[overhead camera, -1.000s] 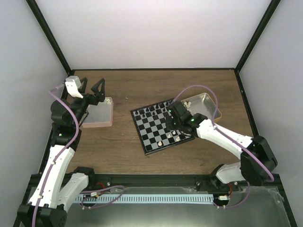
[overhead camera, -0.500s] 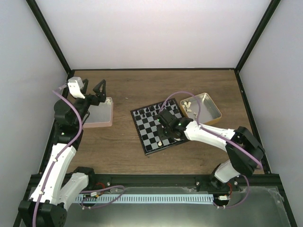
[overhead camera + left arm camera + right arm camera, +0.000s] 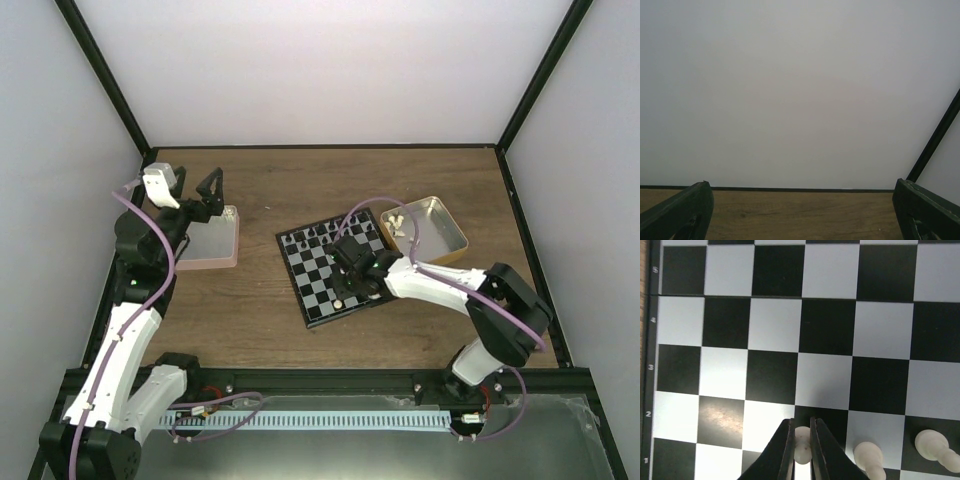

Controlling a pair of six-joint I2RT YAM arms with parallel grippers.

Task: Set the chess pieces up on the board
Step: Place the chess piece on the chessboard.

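Note:
The board (image 3: 322, 270) lies tilted at the table's middle and fills the right wrist view (image 3: 830, 330). My right gripper (image 3: 801, 427) is shut on a cream-white chess piece (image 3: 801, 449) and holds it low over the board's near rows. Two more white pieces (image 3: 867, 455) stand to its right. In the top view my right gripper (image 3: 357, 286) is over the board's near part, and a white piece (image 3: 339, 302) stands by the near edge. My left gripper (image 3: 195, 188) is open and empty, raised above the pink tray (image 3: 208, 240); its fingers (image 3: 680, 215) are spread wide.
Tiny black chessmen (image 3: 312, 236) line the board's far edge. An orange-tan metal tray (image 3: 438, 228) with a few white pieces (image 3: 396, 220) sits right of the board. Black frame posts (image 3: 115, 100) stand at the back corners.
My right arm has swung left from the tan tray side to the board's near middle and lowered there. The left arm shifted slightly and then stayed still.

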